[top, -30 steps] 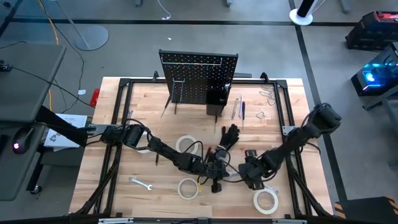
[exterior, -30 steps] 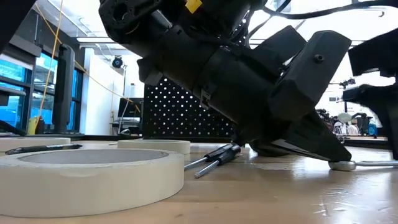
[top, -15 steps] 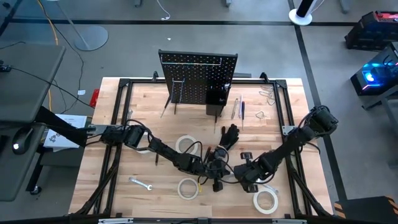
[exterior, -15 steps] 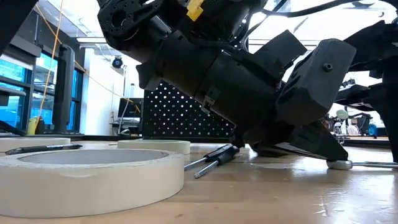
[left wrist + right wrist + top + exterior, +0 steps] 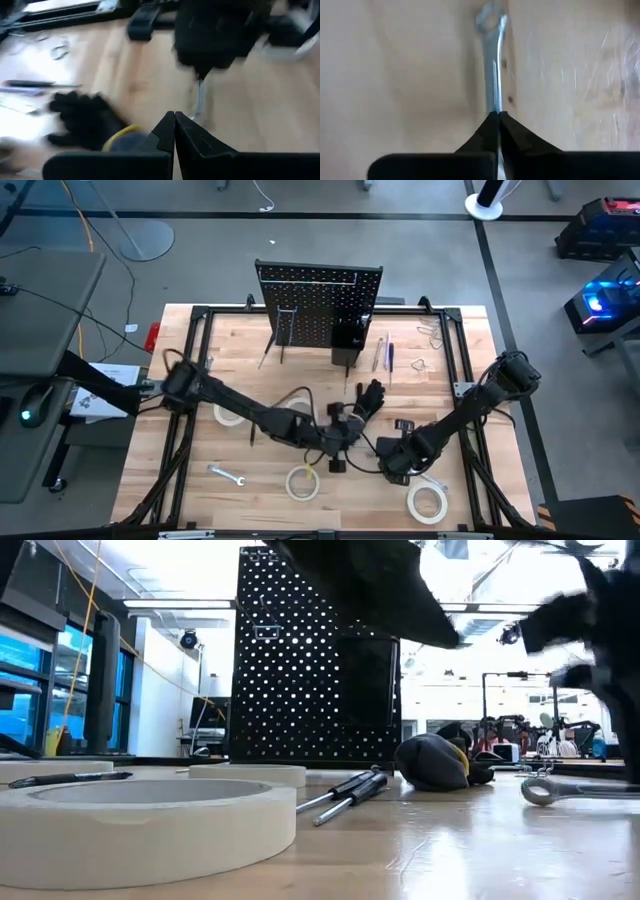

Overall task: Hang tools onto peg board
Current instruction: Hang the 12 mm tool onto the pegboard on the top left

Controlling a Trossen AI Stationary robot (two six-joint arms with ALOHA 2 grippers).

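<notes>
From above, the right claw sits low near the counter's front edge, right of centre; the left claw is just beside it, near the black glove bundle. The peg board stands at the back edge. Right wrist view: the claw is pressed together, pinching a silver wrench. Left wrist view: its claw is pressed together, gripping nothing visible.

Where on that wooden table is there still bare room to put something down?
Bare wood lies left of the peg board and past the small wrench at the near-left corner. The middle is crowded: both arms, black glove and tape rolls.
</notes>
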